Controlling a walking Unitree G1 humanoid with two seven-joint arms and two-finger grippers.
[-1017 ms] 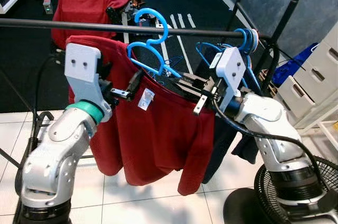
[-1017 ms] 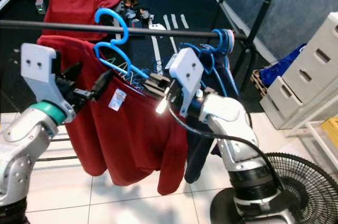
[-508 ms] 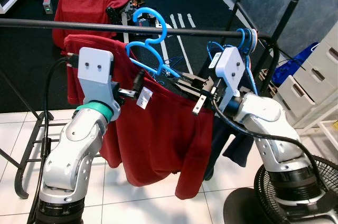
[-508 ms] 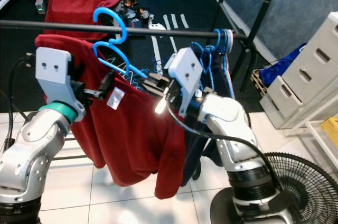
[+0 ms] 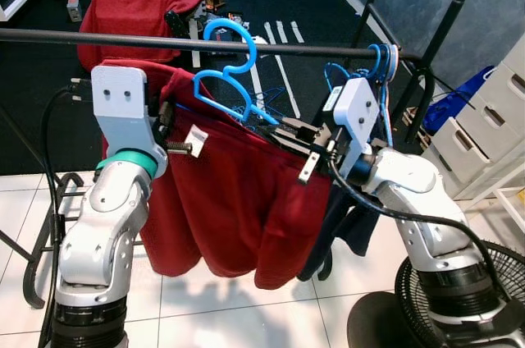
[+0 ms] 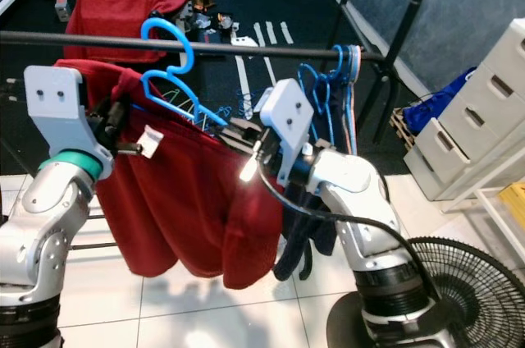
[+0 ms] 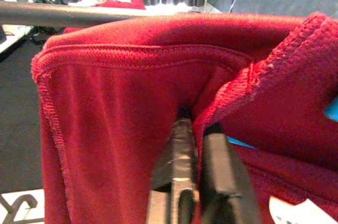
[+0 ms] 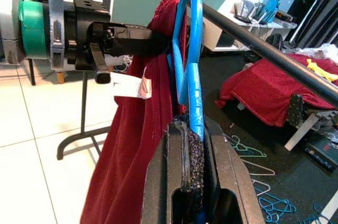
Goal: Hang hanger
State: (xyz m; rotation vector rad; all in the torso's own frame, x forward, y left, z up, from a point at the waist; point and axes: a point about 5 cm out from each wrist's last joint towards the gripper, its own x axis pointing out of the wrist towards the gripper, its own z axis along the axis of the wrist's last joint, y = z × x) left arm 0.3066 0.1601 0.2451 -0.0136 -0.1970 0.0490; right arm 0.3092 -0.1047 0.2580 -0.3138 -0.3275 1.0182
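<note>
Blue hanger point(image 5: 234, 77) hook up beside rail point(image 5: 98, 36), arm slanting down into right hand point(image 5: 283, 128)

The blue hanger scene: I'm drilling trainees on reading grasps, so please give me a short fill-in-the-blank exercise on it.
1. The right pincer is shut on the ____ hanger.
2. The left pincer pinches the collar of a ____ shirt.
3. The hanger's hook is level with the black ____, not yet clearly resting on it.
4. A white ____ dangles from the shirt beside the left pincer.

Missing words: blue; red; rail; label
</note>
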